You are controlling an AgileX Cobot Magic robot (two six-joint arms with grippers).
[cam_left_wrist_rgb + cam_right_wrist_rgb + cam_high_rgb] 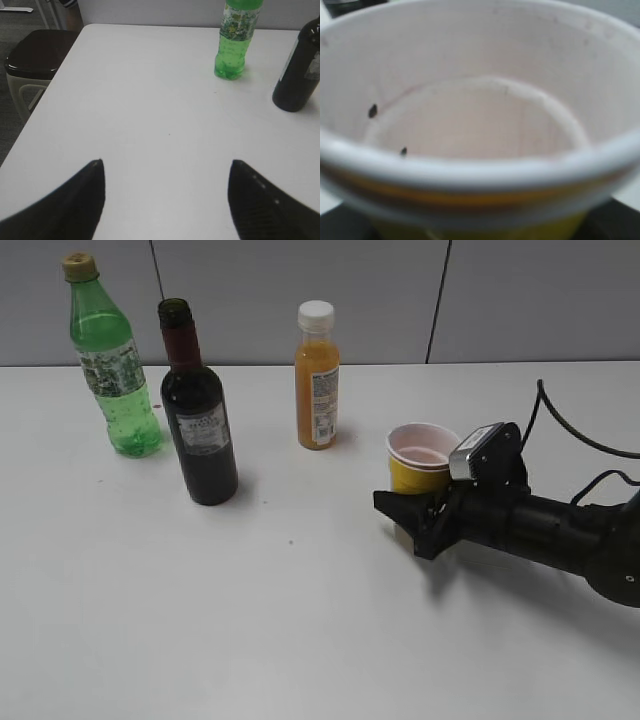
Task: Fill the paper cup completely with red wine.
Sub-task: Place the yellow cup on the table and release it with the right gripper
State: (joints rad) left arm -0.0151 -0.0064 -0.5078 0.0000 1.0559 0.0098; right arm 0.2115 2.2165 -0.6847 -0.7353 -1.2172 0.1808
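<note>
The paper cup [420, 452], yellow with a white rim, stands right of centre on the white table. Its pinkish inside fills the right wrist view [470, 120]; it holds no liquid, only a couple of dark specks. My right gripper [402, 514] reaches in from the right and its black jaws close round the cup's lower half. The red wine is in the dark glass bottle [200, 440] with maroon neck foil and no cap, upright at the left; it also shows in the left wrist view [298, 75]. My left gripper [165, 164] is open and empty over bare table.
A green plastic bottle [115, 380] stands at the far left, also in the left wrist view [234, 42]. An orange juice bottle [317, 380] with a white cap stands behind the centre. A dark stool [35, 55] is beyond the table's left edge.
</note>
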